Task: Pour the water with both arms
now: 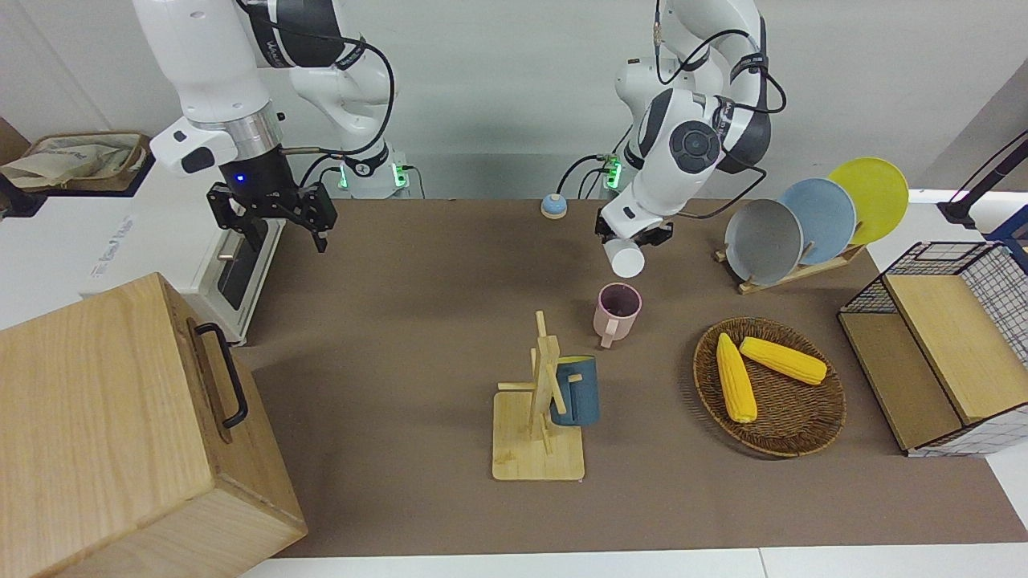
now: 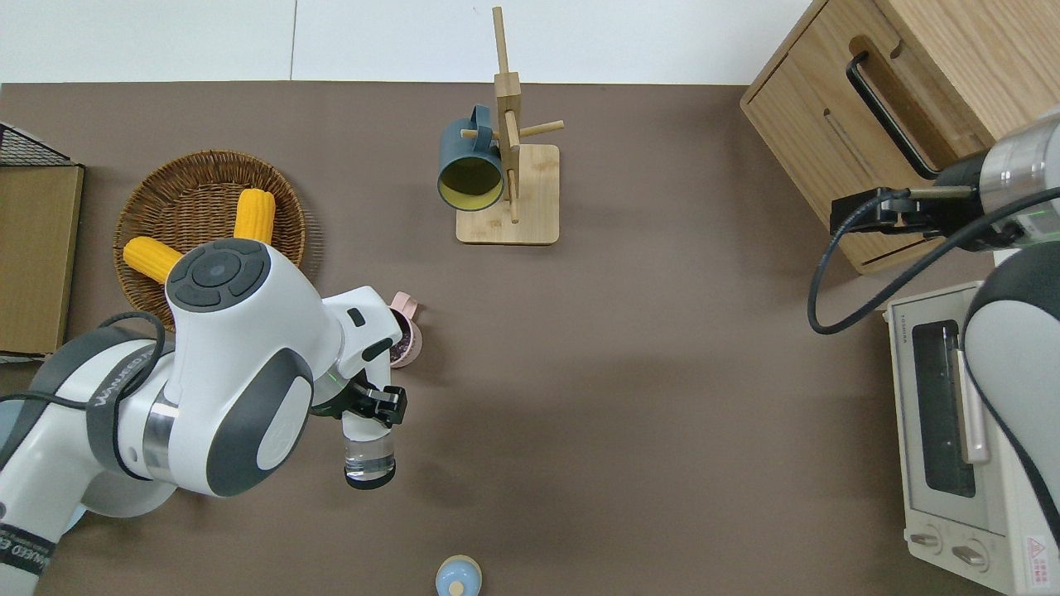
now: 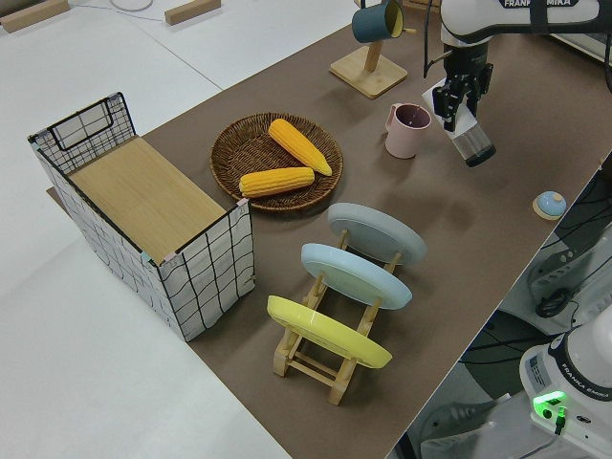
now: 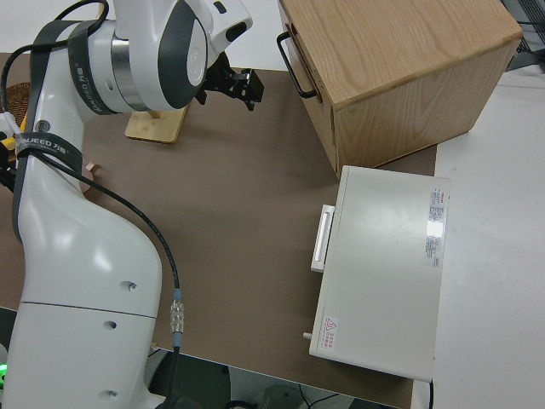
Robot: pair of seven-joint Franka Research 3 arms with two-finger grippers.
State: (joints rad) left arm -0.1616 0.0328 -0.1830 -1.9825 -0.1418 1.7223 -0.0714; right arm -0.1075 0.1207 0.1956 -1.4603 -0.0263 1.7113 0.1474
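My left gripper (image 2: 370, 407) pinches a white container with a clear section and a black end between its two fingers. The container is tipped, its white end points toward the pink mug (image 1: 617, 312), and its black end points back toward my side of the table. In the front view the white end hangs behind the mug and does not touch it. The pink mug stands upright on the brown table (image 1: 401, 337), just past my fingertips, with its handle turned away from me. Whether water is running out I cannot tell.

Farther out from my left fingers, toward the left arm's end of the table, lies a woven basket (image 1: 811, 425) with two corn cobs (image 1: 735, 377) in it. Farther from me than the mug stands a wooden mug rack (image 2: 512, 161), and a dark blue mug (image 2: 469, 161) hangs on it.

My right gripper (image 1: 277, 217) is parked, its fingers are spread apart and hold nothing. Near them are a white toaster oven (image 2: 961, 430) and a wooden box (image 1: 120, 433) with a black handle.
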